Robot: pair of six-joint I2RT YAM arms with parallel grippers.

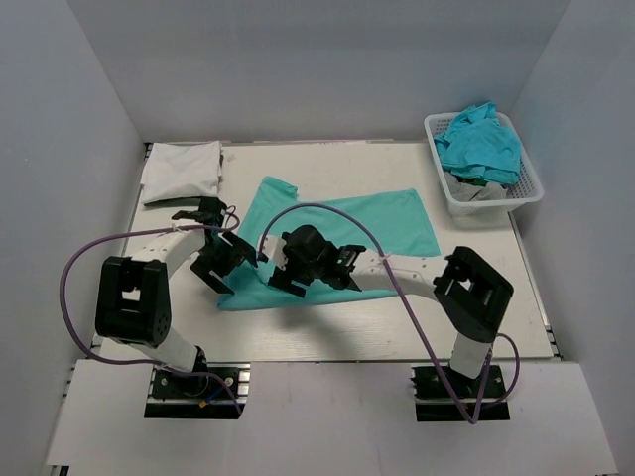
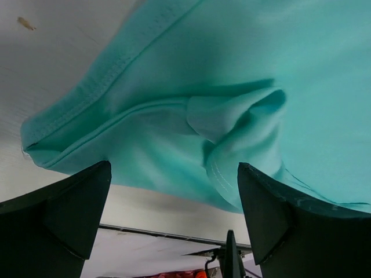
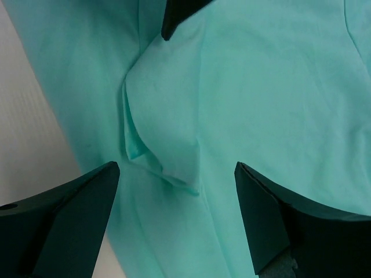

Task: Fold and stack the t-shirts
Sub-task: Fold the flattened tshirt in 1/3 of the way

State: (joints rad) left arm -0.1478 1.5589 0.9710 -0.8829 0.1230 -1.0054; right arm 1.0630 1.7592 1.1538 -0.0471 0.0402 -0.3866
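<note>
Left gripper (image 2: 174, 174) fingers (image 2: 66, 214) fill the lower corners of the left wrist view. The jaws stand wide apart and clamp nothing. Between and beyond them lies the teal t-shirt (image 2: 278, 69), with a stitched hem running diagonally at upper left and a small bunched fold (image 2: 237, 124) raised near the right finger.

Right gripper (image 3: 177, 168) fingers (image 3: 64, 220) appear the same way in the right wrist view: spread wide, with nothing held. Below them the teal fabric shows a loose pleat (image 3: 156, 145) ending in a small flap. A dark pointed tip (image 3: 179, 14) enters at the top edge of that view; its origin cannot be confirmed.

Top external view:
- The teal t-shirt lies spread on the white table (image 1: 337, 332), near the centre.
- Both grippers sit low over the shirt's near left portion, just beside each other.
- A folded white t-shirt (image 1: 182, 169) rests at the far left corner of the table.
- A white basket (image 1: 483, 206) stands at the far right and contains crumpled teal garments (image 1: 481, 144).
- Purple cables (image 1: 74, 273) loop from each arm.
</note>
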